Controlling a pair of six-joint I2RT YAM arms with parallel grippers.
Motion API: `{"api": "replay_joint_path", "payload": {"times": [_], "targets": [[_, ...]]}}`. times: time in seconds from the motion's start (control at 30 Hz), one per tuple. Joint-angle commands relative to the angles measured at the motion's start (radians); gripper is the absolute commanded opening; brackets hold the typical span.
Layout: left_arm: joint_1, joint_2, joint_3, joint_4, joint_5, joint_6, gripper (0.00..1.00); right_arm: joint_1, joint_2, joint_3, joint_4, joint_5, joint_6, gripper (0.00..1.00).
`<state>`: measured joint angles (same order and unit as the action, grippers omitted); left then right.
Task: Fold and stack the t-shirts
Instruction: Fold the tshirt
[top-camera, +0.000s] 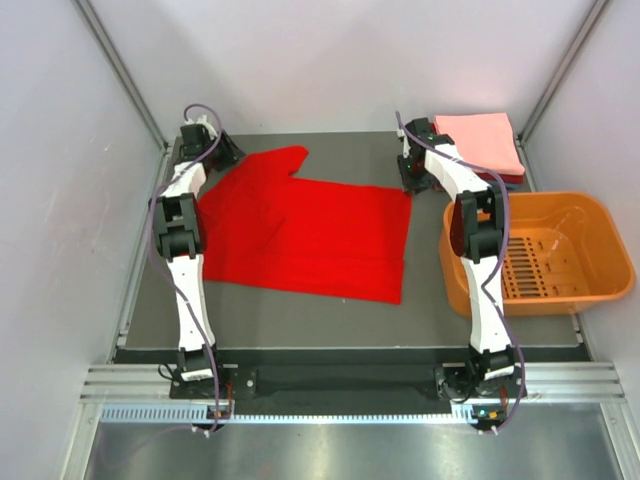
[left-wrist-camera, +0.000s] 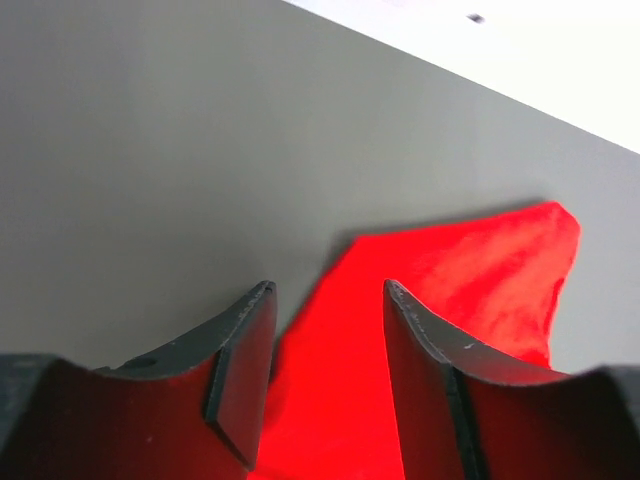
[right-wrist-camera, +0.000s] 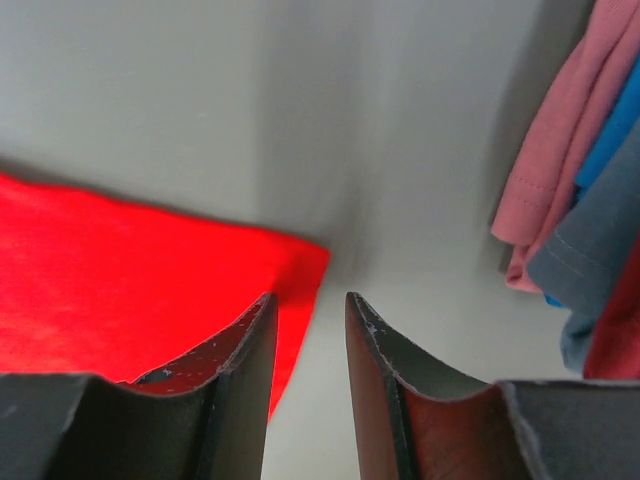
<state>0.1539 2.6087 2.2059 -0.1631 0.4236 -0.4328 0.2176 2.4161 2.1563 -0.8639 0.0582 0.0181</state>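
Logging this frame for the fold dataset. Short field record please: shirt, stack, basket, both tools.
red t-shirt: spread flat on the table, one sleeve showing, pointing to the far side
left tool: open, at the shirt's far left edge, red cloth showing between its fingers
right tool: open, at the shirt's far right corner, the red corner's edge and some table in the gap
stack: folded shirts at the far right corner, salmon-pink on top
basket: orange, on the right, nearer than the stack
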Motion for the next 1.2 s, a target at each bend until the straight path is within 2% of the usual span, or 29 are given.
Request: {"api": "replay_joint_path", "payload": {"times": [0.0, 0.2, 0.3, 0.5, 0.53, 0.57, 0.67, 0.7, 1.03, 1.17], "targets": [[-0.002, 0.034, 0.028, 0.063, 0.043, 0.034, 0.51, -0.012, 0.026, 0.050, -0.020, -0.004, -0.010, 0.35], [-0.004, 0.045, 0.012, 0.071, 0.027, 0.046, 0.48, -0.018, 0.057, 0.057, -0.014, 0.003, -0.010, 0.35], [-0.005, 0.050, 0.014, 0.079, 0.029, 0.057, 0.42, -0.020, 0.077, 0.076, -0.017, -0.012, -0.010, 0.33], [-0.005, 0.047, 0.017, 0.114, 0.078, 0.046, 0.22, -0.018, 0.069, 0.079, 0.011, -0.054, -0.046, 0.15], [-0.004, 0.044, 0.017, 0.126, 0.096, 0.040, 0.18, -0.020, 0.063, 0.076, 0.014, -0.054, -0.052, 0.09], [-0.005, 0.039, 0.017, 0.134, 0.107, 0.028, 0.12, -0.020, 0.058, 0.073, 0.019, -0.054, -0.055, 0.07], [-0.005, 0.028, 0.018, 0.155, 0.126, 0.011, 0.08, -0.020, 0.043, 0.063, 0.023, -0.054, -0.064, 0.01], [-0.005, 0.021, 0.018, 0.155, 0.126, 0.006, 0.01, -0.020, 0.038, 0.054, 0.026, -0.055, -0.066, 0.00], [-0.004, -0.001, 0.012, 0.201, 0.127, -0.007, 0.00, -0.017, -0.047, 0.027, 0.035, -0.031, -0.063, 0.00], [0.001, -0.006, 0.012, 0.195, 0.081, 0.008, 0.00, -0.015, -0.071, 0.022, 0.043, -0.026, -0.064, 0.00]]}}
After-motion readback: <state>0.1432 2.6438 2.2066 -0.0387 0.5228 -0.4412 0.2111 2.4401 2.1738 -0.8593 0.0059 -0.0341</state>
